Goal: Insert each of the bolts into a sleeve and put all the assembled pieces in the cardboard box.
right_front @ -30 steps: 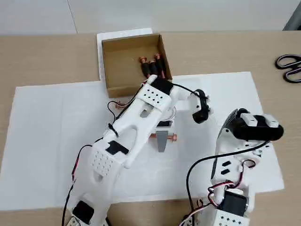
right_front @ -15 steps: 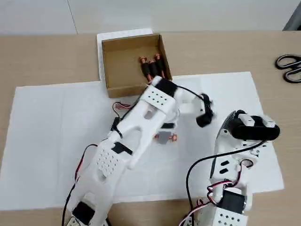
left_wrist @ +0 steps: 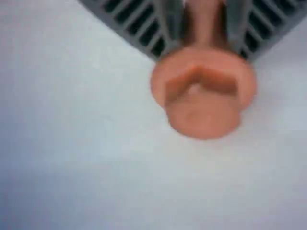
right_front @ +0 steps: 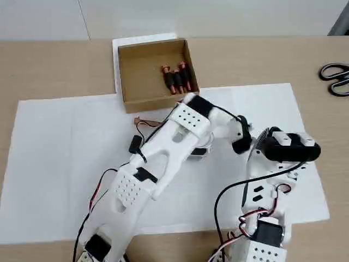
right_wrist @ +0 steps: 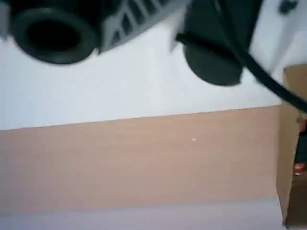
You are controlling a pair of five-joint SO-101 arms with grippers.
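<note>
My left gripper (left_wrist: 204, 21) is shut on a copper bolt (left_wrist: 201, 96). Its grey ribbed fingers (left_wrist: 139, 24) clamp the shaft, and the flanged head points at the white paper. In the high view the left arm (right_front: 182, 128) covers that gripper near the sheet's middle. My right gripper (right_wrist: 67, 17) is shut on a black sleeve (right_wrist: 50, 36), whose open end faces the camera. The right arm's head (right_front: 286, 147) sits close beside the left arm's wrist camera (right_front: 241, 139). The cardboard box (right_front: 143, 98) at the back holds three assembled pieces (right_front: 177, 79).
A white paper sheet (right_front: 54, 142) covers the table's middle. A small copper piece (right_front: 137, 119) lies on it just in front of the box. Scissors (right_front: 335, 79) rest at the far right on the bare wood. A box wall (right_wrist: 290, 143) edges the right wrist view.
The left arm has swung right and toward the right arm, carrying the bolt, which its body now hides in the high view. The right arm's head has edged slightly left.
</note>
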